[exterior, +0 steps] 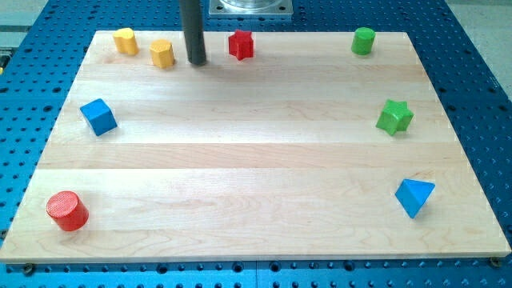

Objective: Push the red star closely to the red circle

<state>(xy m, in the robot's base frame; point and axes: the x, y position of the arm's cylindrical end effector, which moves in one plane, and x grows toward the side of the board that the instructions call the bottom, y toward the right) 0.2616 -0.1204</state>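
Observation:
The red star (241,44) sits near the view's top edge of the wooden board, a little left of centre. The red circle (66,211) is a short red cylinder at the view's bottom left corner, far from the star. My tip (197,62) rests on the board just left of the red star, with a small gap between them, and right of a yellow hexagon block (162,54).
A second yellow block (125,40) lies at the top left. A blue cube (98,117) is at the left. A green cylinder (363,41) is at the top right, a green star (394,117) at the right, a blue triangle (414,197) at the bottom right.

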